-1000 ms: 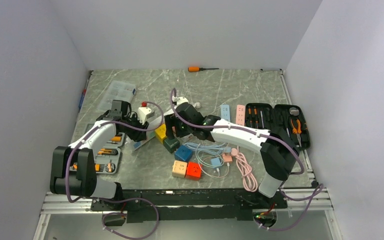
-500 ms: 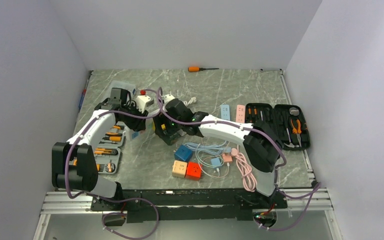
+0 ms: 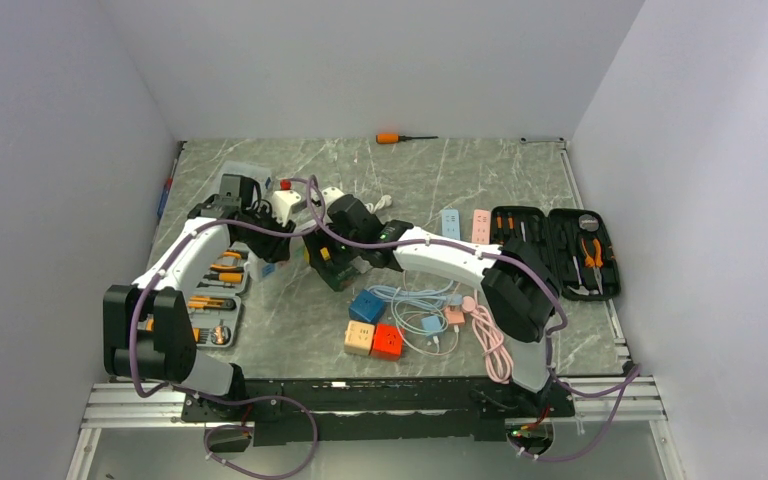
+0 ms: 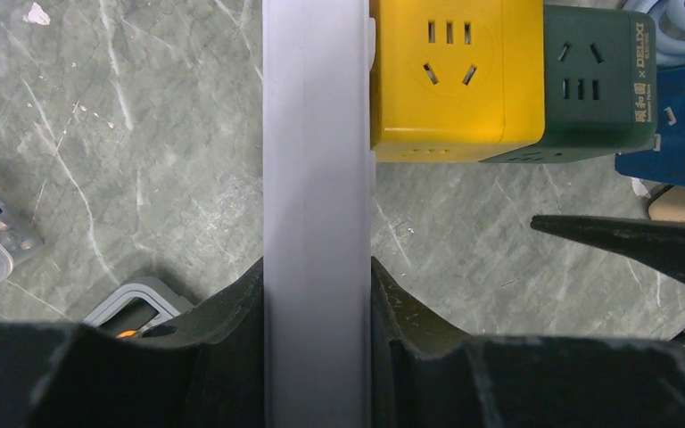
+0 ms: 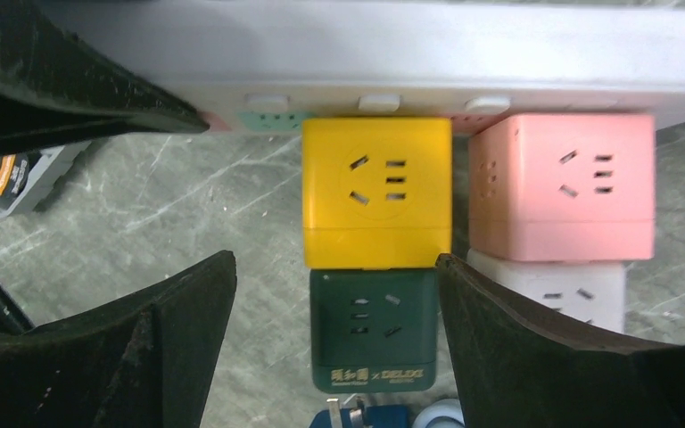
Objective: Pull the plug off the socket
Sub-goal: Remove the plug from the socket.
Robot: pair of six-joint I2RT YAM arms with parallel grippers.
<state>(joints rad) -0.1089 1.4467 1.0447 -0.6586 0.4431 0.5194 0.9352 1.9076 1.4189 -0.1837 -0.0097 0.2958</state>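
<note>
A white power strip (image 4: 317, 178) runs up the left wrist view, and my left gripper (image 4: 317, 294) is shut on it. A yellow cube plug (image 5: 376, 192) sits in the strip (image 5: 366, 45), and a dark green cube plug (image 5: 373, 330) sits in the yellow one. My right gripper (image 5: 334, 263) is open, with its fingers on either side of the green cube. The right finger is close to the cube and the left finger stands apart from it. In the top view the left gripper (image 3: 260, 222) and the right gripper (image 3: 335, 262) meet at the table's left middle.
A pink cube (image 5: 562, 183) sits in the strip beside the yellow one, and a white cube sits on the pink one's far side from the strip. Blue (image 3: 366, 305), red (image 3: 388, 341) and tan (image 3: 359, 337) cubes and coiled cables (image 3: 420, 310) lie nearer. A grey tool tray (image 3: 215, 300) is on the left and an open tool case (image 3: 555, 245) on the right.
Both grippers have moved a little farther back, the right one also to the left, and the strip with its cubes has moved with them. Little has changed in the last half second.
</note>
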